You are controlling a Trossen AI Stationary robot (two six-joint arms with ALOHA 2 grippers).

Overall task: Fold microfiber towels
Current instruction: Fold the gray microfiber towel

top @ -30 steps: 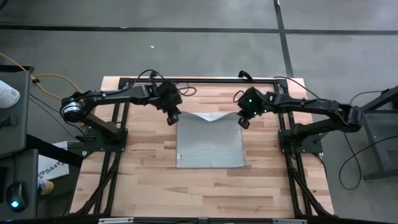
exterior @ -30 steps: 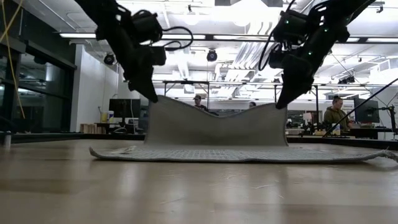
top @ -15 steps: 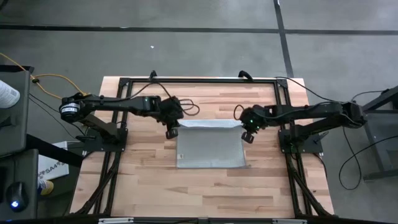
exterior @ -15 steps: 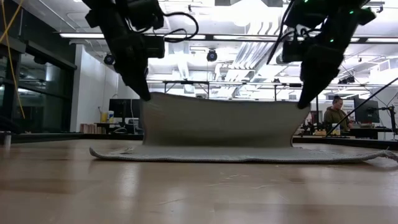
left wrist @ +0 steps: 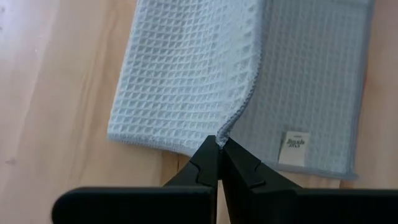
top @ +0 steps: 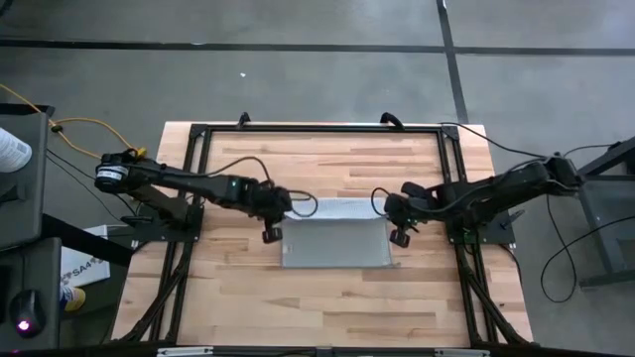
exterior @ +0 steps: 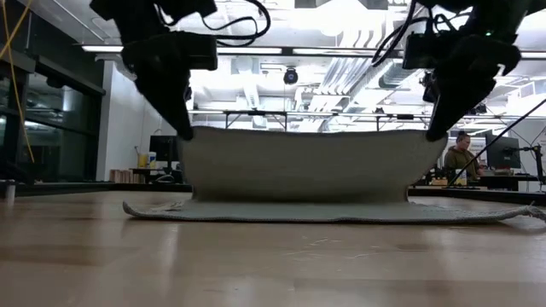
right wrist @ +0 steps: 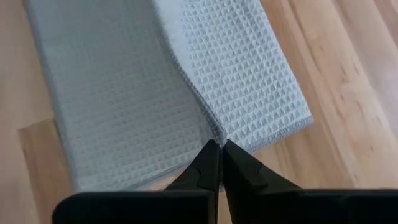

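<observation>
Left hand (top: 270, 222) and right hand (top: 399, 224), each pinching a far corner of the microfiber towel (top: 333, 243) at mid-frame, have carried that raised edge nearer over the surface (top: 327, 297), fold now roughly half done.

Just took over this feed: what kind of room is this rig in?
Probably an open lab or workshop: ceiling strip lights, workbenches with monitors behind the table, a seated person, and a concrete floor.
</observation>
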